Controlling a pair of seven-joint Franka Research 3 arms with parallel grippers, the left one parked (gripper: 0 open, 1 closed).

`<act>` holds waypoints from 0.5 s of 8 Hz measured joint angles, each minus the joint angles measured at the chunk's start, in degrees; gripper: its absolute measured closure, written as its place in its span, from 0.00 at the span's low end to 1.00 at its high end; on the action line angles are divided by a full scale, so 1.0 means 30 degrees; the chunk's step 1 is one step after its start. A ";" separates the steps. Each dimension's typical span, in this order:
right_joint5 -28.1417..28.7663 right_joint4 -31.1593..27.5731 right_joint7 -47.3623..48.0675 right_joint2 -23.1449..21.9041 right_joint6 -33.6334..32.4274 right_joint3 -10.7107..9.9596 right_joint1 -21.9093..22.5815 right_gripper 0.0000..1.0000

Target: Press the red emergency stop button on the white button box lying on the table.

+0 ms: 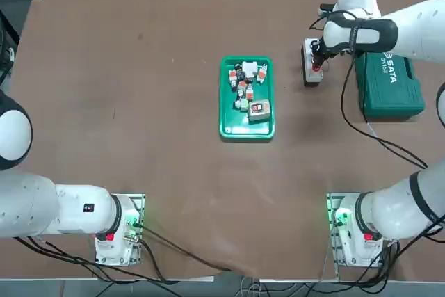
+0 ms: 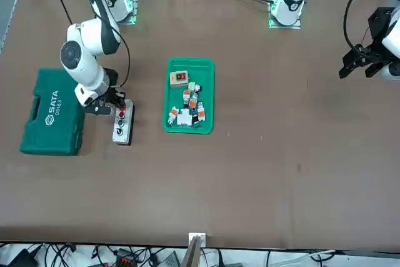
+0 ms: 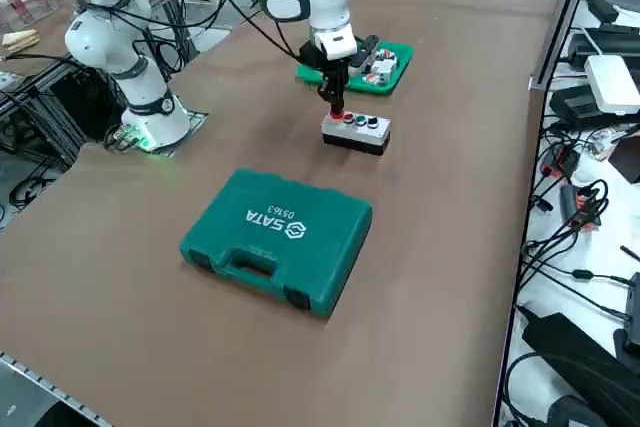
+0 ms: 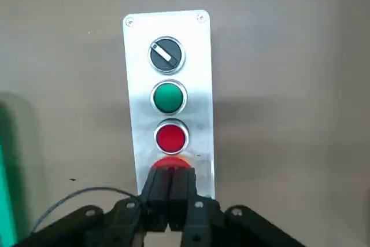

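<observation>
The white button box [image 4: 199, 85] lies flat on the brown table [image 1: 139, 116]. Along it run a black selector [image 4: 166, 55], a green button [image 4: 169, 97] and a small red button [image 4: 171, 137]. At the box's end, the red emergency stop button [image 4: 170, 162] shows only as a red-orange rim; my fingers cover the rest. My right gripper [image 4: 170, 174] is shut, pointing straight down with its tips on that knob. In the top view the gripper [image 1: 316, 61] stands over the box [image 1: 312, 74]. In the side view the gripper [image 3: 335, 113] meets the box [image 3: 358, 137] at its left end.
A green SATA case [image 1: 391, 85] lies right beside the box, on the outer side. A green tray [image 1: 247, 130] with several small parts sits mid-table. A black cable [image 4: 87, 192] loops by the gripper.
</observation>
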 joint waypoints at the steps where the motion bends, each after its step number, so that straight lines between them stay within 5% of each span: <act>1: 0.0000 0.0003 0.0000 0.0097 0.0070 -0.0001 0.0000 0.98; 4: 0.0000 0.0004 0.0001 0.0115 0.0165 -0.0002 0.0006 0.98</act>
